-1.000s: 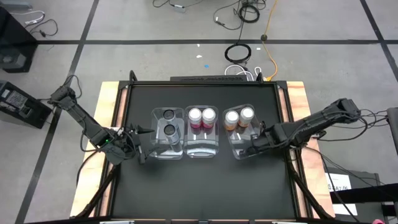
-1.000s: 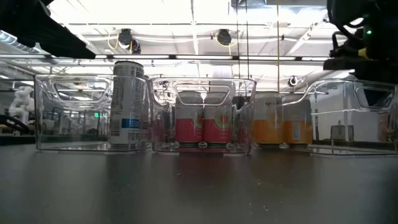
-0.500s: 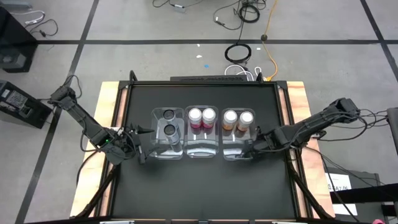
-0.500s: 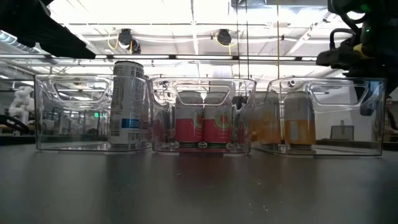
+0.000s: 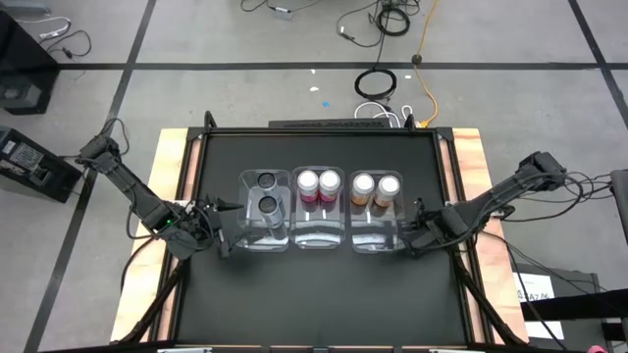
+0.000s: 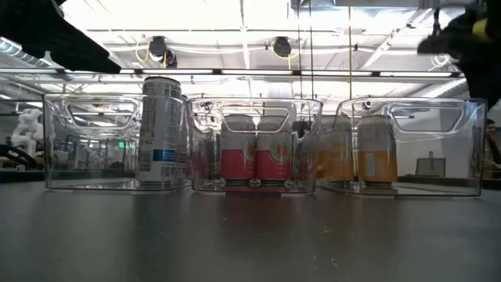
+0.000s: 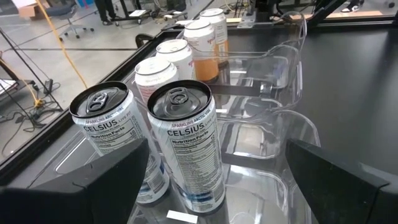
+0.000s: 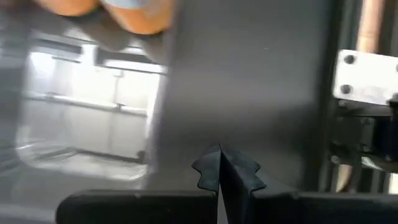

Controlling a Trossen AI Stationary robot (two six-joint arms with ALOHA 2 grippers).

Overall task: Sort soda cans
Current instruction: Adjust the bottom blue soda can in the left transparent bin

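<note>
Three clear bins stand in a row across the table. The left bin (image 5: 265, 211) holds two white cans (image 5: 266, 192), the middle bin two pink-red cans (image 5: 318, 182), and the right bin (image 5: 376, 214) two orange cans (image 5: 376, 184). All stand upright on their bases, and they show again in the low view as the white can (image 6: 162, 129), pink-red cans (image 6: 258, 157) and orange cans (image 6: 360, 157). My left gripper (image 5: 228, 235) is open at the left bin's near left corner, with the white cans (image 7: 186, 143) just ahead of its fingers. My right gripper (image 5: 412, 237) is shut and sits just right of the right bin. My left gripper has its open fingers (image 7: 112, 180) level at the left bin's near left corner (image 7: 249, 205), coming from the table's left. The wall is clear, and I cannot tell whether the fingers touch it.
The bins fill the middle of the black table (image 5: 314, 294). Bare black surface lies on their near and far sides. Wooden side strips (image 5: 471, 167) edge the table. Cables lie on the floor beyond the far edge. The right wrist view shows bare table under my shut fingertips (image 8: 219, 165).
The right bin slid toward the table's left and turned square into line with the other two bins, with my right gripper at its near right corner. My right gripper then drew back toward the table's right edge, clear of the bin.
</note>
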